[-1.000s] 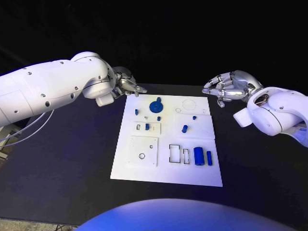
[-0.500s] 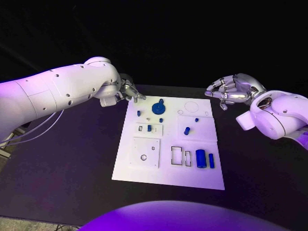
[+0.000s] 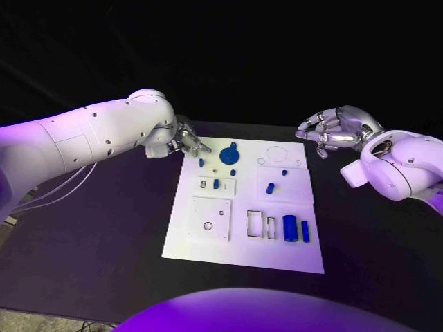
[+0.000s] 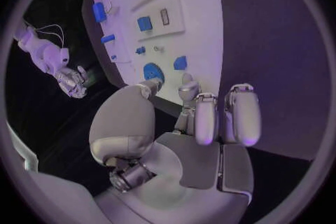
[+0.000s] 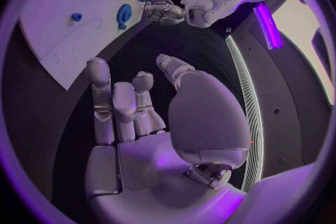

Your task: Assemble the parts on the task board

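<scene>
The left hand [image 3: 187, 141], fingers apart and empty, hovers at the task board's [image 3: 243, 238] eleven o'clock corner beside the round blue part [image 3: 228, 153], apparently approaching to grasp the small blue block at the board's left edge, while the right hand [image 3: 331, 129], fingers loosely curled on nothing, waits at one o'clock.

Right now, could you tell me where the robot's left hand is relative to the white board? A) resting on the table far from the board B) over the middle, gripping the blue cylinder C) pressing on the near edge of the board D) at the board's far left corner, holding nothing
D: the left hand sits at the far left corner of the white board, with nothing between its fingers in the left wrist view.
</scene>
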`<state>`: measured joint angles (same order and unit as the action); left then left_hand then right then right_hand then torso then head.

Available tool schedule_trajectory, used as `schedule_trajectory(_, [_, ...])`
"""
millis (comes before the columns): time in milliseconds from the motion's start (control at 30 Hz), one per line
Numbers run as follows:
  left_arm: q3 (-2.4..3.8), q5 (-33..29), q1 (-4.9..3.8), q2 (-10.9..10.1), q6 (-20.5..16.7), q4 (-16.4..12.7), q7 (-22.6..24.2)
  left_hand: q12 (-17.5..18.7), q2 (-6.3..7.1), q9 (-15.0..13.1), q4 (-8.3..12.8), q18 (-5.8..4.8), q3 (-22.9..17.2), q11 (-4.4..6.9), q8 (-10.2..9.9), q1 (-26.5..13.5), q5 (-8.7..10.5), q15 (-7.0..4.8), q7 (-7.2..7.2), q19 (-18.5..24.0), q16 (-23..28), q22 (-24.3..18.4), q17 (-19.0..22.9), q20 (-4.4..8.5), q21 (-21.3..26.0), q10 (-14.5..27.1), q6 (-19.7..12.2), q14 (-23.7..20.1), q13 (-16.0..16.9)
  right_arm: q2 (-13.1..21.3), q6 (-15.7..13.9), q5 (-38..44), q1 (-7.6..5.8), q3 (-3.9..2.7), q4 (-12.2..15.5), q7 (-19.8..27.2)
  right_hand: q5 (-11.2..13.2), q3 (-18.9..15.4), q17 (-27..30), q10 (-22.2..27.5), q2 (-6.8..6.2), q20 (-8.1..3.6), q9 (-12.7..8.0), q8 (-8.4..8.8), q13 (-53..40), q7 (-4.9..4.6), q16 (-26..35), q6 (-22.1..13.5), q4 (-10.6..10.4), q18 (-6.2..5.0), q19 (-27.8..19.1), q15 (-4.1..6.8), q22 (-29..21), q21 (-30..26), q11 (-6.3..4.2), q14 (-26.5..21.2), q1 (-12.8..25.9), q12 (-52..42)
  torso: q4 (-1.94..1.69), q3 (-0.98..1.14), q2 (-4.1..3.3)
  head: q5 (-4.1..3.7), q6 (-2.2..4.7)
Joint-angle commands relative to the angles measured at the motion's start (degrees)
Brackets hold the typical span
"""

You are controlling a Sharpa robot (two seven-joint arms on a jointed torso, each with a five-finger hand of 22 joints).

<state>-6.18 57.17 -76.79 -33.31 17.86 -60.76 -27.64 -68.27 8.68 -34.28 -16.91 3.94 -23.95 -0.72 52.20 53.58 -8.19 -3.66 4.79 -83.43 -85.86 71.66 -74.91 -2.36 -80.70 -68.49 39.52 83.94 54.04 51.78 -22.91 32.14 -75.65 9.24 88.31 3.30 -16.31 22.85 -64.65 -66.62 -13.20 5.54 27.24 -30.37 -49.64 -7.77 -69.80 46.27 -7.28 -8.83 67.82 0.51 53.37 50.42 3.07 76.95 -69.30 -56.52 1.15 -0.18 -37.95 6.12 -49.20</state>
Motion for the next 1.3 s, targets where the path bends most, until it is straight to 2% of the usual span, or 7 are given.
schedule_trajectory(33, [-0.01,0.44,0.08,0.16,2.71,0.06,0.75,0.15,-0.23,0.06,0.12,-0.26,0.36,0.16,-0.33,-0.45,0.19,0.44,-0.02,0.38,0.30,-0.07,-9.78,-0.10,0.37,0.40,-0.50,4.32,-0.07,-0.08,0.35,0.41,0.03,-0.01,-0.06,0.27,-0.05,0.02,0.04,0.20,0.01,-0.02,-0.06,-0.03,0.02,0.06,0.21,-0.52,-0.44,-0.09,-0.50,0.11,-0.01,-0.15,-0.02,-0.32,0.11,0.38,-0.04,0.05,0.05,0.14,0.00])
schedule_trajectory(400, [-0.07,0.44,0.33,0.27,3.17,0.50,0.80,0.15,-0.82,0.14,0.19,-0.25,0.49,0.16,-0.38,-0.24,0.14,0.45,-0.02,0.41,0.30,-0.10,-9.77,-0.10,0.40,0.47,-0.53,4.31,-0.10,-0.13,0.39,0.42,0.05,-0.01,-0.04,0.25,-0.05,0.02,0.04,0.20,0.01,-0.02,-0.06,-0.03,0.02,0.06,0.21,-0.52,-0.44,-0.09,-0.50,0.11,-0.01,-0.15,-0.02,-0.32,0.11,0.38,0.00,0.06,0.02,0.23,-0.11])
schedule_trajectory(733, [-0.35,0.44,0.98,0.77,3.44,0.98,1.34,-0.02,-2.27,0.36,0.35,-0.27,0.58,0.15,-0.41,1.95,-0.28,0.46,0.00,0.40,0.30,0.02,-9.78,-0.18,0.36,0.47,-0.40,4.32,0.00,-0.17,0.42,0.43,0.06,-0.01,-0.03,0.22,-0.21,0.06,0.07,0.21,0.07,-0.02,-0.08,-0.01,0.03,0.05,0.21,-0.58,-0.48,-0.10,-0.54,0.11,-0.03,-0.19,-0.01,-0.33,0.04,0.41,0.04,0.05,-0.03,0.10,-0.37])
schedule_trajectory(1167, [-0.41,0.09,1.11,0.90,2.57,1.03,1.77,-0.17,-3.81,0.53,0.40,-0.27,0.30,0.14,-0.40,3.41,-0.50,0.48,0.01,0.38,0.30,0.09,-9.79,-0.24,0.35,0.40,-0.20,4.32,0.08,-0.26,0.56,0.48,0.06,-0.01,-0.06,0.14,-0.21,0.06,0.07,0.21,0.07,-0.02,-0.08,-0.01,0.03,0.05,0.21,-0.58,-0.48,-0.10,-0.54,0.11,-0.03,-0.19,-0.01,-0.33,0.04,0.41,-0.01,0.09,0.08,0.04,-0.65])
schedule_trajectory(1300, [-0.42,-0.22,1.12,0.86,2.02,1.09,1.90,-0.28,-4.84,0.63,0.46,-0.28,-0.02,0.14,-0.37,4.52,-0.51,0.48,0.02,0.37,0.32,0.15,-9.77,-0.26,0.33,0.33,-0.10,4.32,0.15,-0.28,0.64,0.49,0.06,-0.01,-0.08,0.10,-0.21,0.06,0.07,0.21,0.07,-0.02,-0.08,-0.01,0.03,0.05,0.21,-0.58,-0.48,-0.10,-0.54,0.11,-0.03,-0.19,-0.01,-0.33,0.04,0.41,-0.01,0.09,0.09,0.02,-0.64])
